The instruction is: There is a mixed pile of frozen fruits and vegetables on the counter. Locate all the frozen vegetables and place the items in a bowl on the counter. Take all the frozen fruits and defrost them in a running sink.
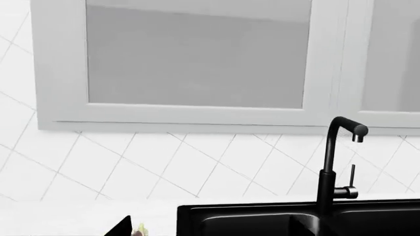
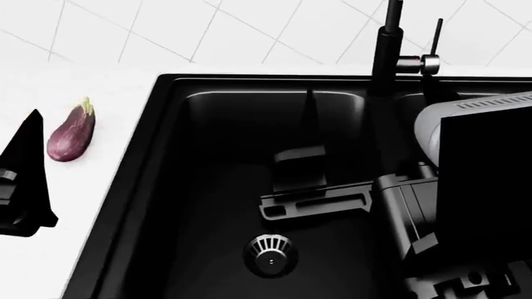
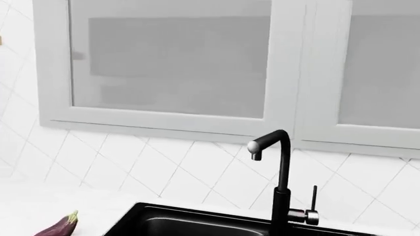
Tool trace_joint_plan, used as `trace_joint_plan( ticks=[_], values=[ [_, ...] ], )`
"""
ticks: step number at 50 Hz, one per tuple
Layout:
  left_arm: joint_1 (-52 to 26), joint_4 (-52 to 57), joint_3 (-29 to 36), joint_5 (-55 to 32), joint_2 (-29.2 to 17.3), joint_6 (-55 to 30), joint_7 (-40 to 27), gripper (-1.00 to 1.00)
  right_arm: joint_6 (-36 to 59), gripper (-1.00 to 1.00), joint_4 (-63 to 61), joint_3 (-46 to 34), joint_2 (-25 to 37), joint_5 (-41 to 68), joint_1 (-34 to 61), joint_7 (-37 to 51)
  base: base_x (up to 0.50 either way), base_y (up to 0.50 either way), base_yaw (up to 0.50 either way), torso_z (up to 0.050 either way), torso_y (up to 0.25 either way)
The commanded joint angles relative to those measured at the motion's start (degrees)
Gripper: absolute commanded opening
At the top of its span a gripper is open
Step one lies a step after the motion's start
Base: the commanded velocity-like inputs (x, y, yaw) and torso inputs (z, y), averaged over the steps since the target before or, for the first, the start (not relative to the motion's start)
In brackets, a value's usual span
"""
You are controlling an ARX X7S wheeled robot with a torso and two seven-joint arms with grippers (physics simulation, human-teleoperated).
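1. Eggplant (image 2: 71, 132): one purple eggplant with a pale green stem lies on the white bench (image 2: 50, 261), just left of the sink rim, stem end toward the wall. It is also visible at the lower edge of the right wrist view (image 3: 58, 226).
2. Sink (image 2: 166, 187): a black basin is set into the bench. A round metal drain (image 2: 270, 255) sits in the basin floor. No water shows at the spout.
3. Faucet (image 3: 279, 187): a black upright faucet with an angled spout stands at the back of the sink, with a thin lever handle (image 3: 314, 196) on a chrome fitting at its side.
4. Right tool (image 2: 303, 180): it hangs high above the basin, above the drain, well apart from the eggplant. Nothing is seen in it; how far it is open cannot be told.
5. Left tool (image 2: 25, 180): a dark pointed finger shows over the bench, just beside the eggplant and not touching it. Its opening cannot be told.
6. Wall (image 1: 131, 167): white tiles laid diagonally.
7. Cabinets (image 1: 196, 59): light grey frames with frosted panels hang above the faucet.
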Motion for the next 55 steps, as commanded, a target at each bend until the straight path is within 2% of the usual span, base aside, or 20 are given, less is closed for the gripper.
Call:
trace_joint_plan(
  ticks=[1, 11, 30, 52, 55],
  values=[
    [-0.65, -0.53, 1.6, -0.05, 0.11, -0.39, -0.27, 1.0, -0.26, 1.0, -0.49, -0.09, 0.22, -0.14, -1.1, 0.45, 0.0, 0.31, 0.0, 0.0, 0.0],
    [-2.13, -1.09, 4.52, 0.57, 0.65, -1.78, -1.39, 1.0, -1.27, 1.0, -0.79, 1.15, 1.26, -0.34, -3.21, 1.06, 0.07, 0.08, 0.0, 0.0, 0.0],
    [-1.13, -1.51, 4.11, 0.27, -0.26, -1.12, -1.98, 1.0, -1.3, 1.0, -0.1, 0.72, 1.77, -1.43, -5.03, 0.3, 0.31, 0.0, 0.0, 0.0, 0.0],
    [-0.91, -2.79, 5.5, 0.61, -0.81, -1.03, -1.67, 1.0, -2.55, 1.0, -0.41, 1.29, 1.99, -1.47, -7.02, 0.53, 0.19, 0.0, 0.0, 0.0, 0.0],
    [-3.65, -5.38, 4.54, -5.01, -0.94, -2.86, -5.22, 1.0, -2.79, 1.0, -0.61, 1.36, 1.96, -1.02, -7.51, 1.06, 0.0, 0.0, 0.0, 0.0, 0.0]
  ],
)
